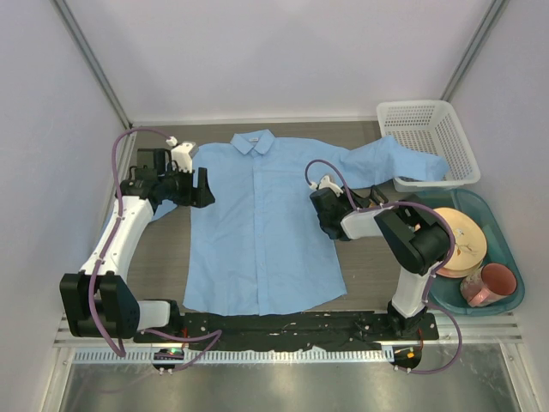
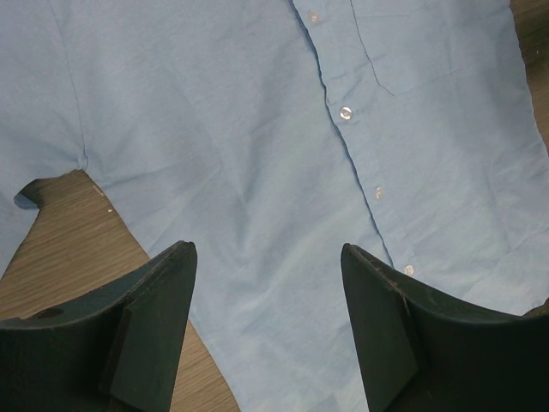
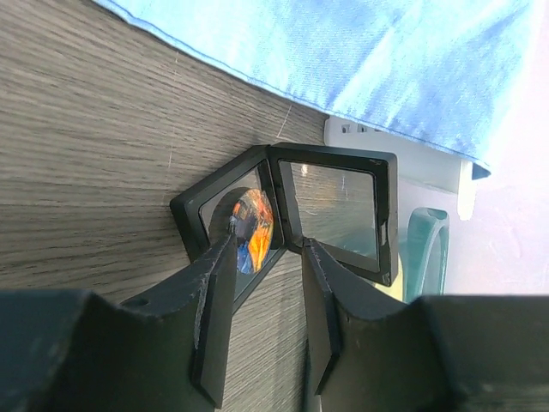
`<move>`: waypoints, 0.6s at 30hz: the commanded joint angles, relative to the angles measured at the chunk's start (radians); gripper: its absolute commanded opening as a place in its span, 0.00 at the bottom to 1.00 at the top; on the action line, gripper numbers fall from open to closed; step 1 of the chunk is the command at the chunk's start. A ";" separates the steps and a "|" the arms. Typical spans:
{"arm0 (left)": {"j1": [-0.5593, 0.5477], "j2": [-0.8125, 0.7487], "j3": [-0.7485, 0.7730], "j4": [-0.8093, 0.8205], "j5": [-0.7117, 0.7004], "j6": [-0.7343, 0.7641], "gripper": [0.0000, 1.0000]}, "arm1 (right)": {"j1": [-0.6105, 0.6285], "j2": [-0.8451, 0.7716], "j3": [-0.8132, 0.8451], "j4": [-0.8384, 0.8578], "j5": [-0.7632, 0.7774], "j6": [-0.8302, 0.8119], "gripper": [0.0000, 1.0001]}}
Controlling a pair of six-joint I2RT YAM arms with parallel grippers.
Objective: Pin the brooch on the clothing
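The clothing [image 1: 257, 223], a light blue button-up shirt, lies flat on the table with its collar at the far side. My left gripper [image 1: 204, 189] hovers over the shirt's left edge; in the left wrist view it [image 2: 266, 251] stands open above bare fabric [image 2: 214, 129]. The brooch [image 3: 255, 230], a small round orange-gold disc, sits in an open black case [image 3: 339, 210] on the wood beside the shirt's right edge. My right gripper [image 3: 268, 239] is open and narrowed around the brooch. One fingertip [image 3: 225, 257] is at the disc's left rim, the other [image 3: 316, 275] at the case's hinge.
A white mesh basket [image 1: 426, 142] stands at the back right with the shirt's right sleeve [image 1: 386, 159] reaching up to it. A teal tray [image 1: 506, 249] at the right holds a tan plate [image 1: 459, 240] and a pink mug [image 1: 493, 283].
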 commanded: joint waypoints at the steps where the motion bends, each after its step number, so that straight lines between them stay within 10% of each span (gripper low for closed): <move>1: 0.002 -0.001 0.000 0.039 0.019 0.004 0.72 | -0.005 -0.007 0.005 0.074 0.046 -0.008 0.40; 18: 0.002 -0.001 0.006 0.036 0.017 0.005 0.72 | -0.019 0.030 0.008 0.011 0.002 0.042 0.41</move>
